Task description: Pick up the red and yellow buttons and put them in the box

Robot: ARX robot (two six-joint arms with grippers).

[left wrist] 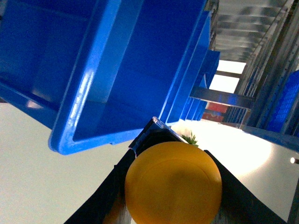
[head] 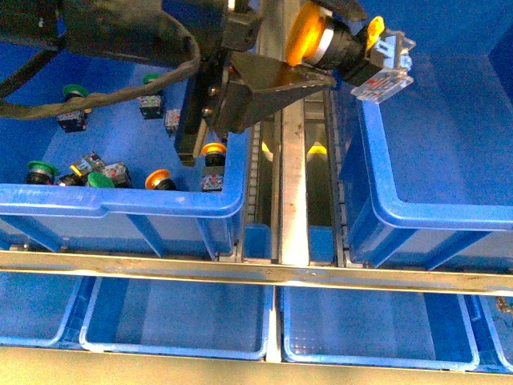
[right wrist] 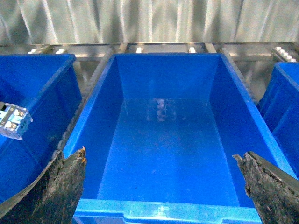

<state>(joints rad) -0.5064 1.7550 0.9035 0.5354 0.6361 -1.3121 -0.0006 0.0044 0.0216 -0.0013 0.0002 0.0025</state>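
Yellow-capped push-button switch [head: 341, 44] is hanging pinched in the left gripper [left wrist: 174, 151] over the left rim of the deep blue plastic box [head: 417, 215], beside the steel rail [head: 292, 184]. The right gripper [right wrist: 161, 158] is hovering spread above that box. Green-capped buttons [head: 100, 178] are lying in the neighbouring blue bin [head: 120, 200].

Left pincer [left wrist: 173, 186] seemingly clamped, right pincer [right wrist: 159, 186] spread

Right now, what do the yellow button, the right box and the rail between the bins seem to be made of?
The yellow button: its cap looks like smooth plastic, evenly coloured with a soft sheen.
The box: moulded blue plastic, glossy, with bright highlights along its rounded rim.
The rail: bare metal, probably steel or aluminium, grey and reflective.
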